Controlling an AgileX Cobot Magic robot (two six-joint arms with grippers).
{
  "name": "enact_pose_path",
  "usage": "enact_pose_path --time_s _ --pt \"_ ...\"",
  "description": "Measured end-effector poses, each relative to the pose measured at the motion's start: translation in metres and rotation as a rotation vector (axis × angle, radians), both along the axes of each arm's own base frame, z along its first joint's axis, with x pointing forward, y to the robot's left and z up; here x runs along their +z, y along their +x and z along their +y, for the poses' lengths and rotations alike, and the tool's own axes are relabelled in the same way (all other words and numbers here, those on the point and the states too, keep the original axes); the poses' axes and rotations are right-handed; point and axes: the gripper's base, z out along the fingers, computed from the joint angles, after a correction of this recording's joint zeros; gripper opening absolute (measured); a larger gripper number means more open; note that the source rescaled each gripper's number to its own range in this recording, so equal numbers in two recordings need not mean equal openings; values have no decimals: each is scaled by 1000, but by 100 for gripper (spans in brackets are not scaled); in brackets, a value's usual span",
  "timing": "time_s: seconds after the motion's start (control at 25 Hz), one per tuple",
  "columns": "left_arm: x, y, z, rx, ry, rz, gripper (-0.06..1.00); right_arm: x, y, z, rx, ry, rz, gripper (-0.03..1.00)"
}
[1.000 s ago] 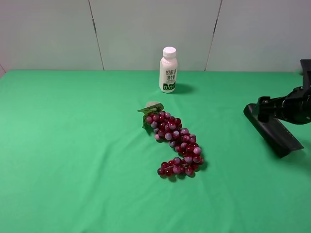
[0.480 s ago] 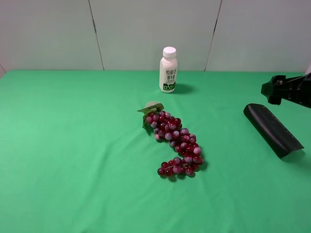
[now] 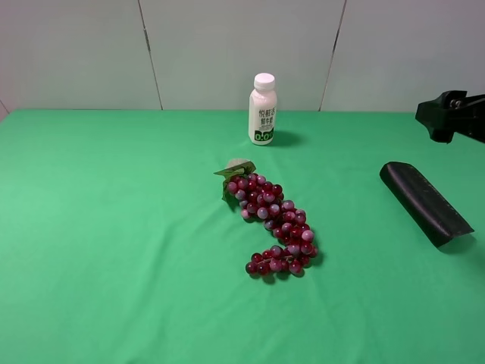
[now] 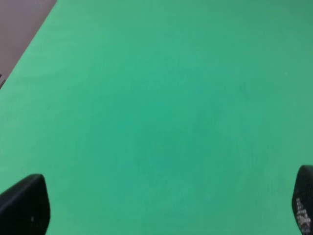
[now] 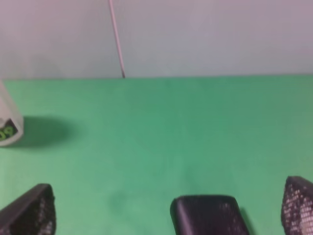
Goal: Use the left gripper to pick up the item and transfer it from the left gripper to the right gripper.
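The item, a long flat black soft case (image 3: 424, 202), lies on the green cloth at the right, apart from both grippers. Its far end also shows in the right wrist view (image 5: 208, 215). My right gripper (image 3: 443, 115) hangs above and behind the case at the right edge, open and empty. In the right wrist view (image 5: 164, 213) its fingertips (image 5: 29, 210) stand far apart. My left gripper (image 4: 164, 205) is open and empty over bare green cloth. It is out of the exterior high view.
A bunch of red-purple grapes (image 3: 271, 223) lies in the middle of the table. A white bottle with a green label (image 3: 262, 109) stands behind it near the back wall; its edge shows in the right wrist view (image 5: 7, 125).
My right gripper was at the case's far end a second ago. It has let go and moved up and to the right. The case lies still.
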Motion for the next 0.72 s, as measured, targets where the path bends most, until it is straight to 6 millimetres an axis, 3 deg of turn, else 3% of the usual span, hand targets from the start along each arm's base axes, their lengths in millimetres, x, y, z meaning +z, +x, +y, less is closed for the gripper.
enact_pose_path --time_s 0.44,0.72 --pt "0 0 0 0 0 0 100 22 -18 12 107 122 -117 100" --pt "0 0 0 0 0 0 100 24 -28 21 207 158 -82 100"
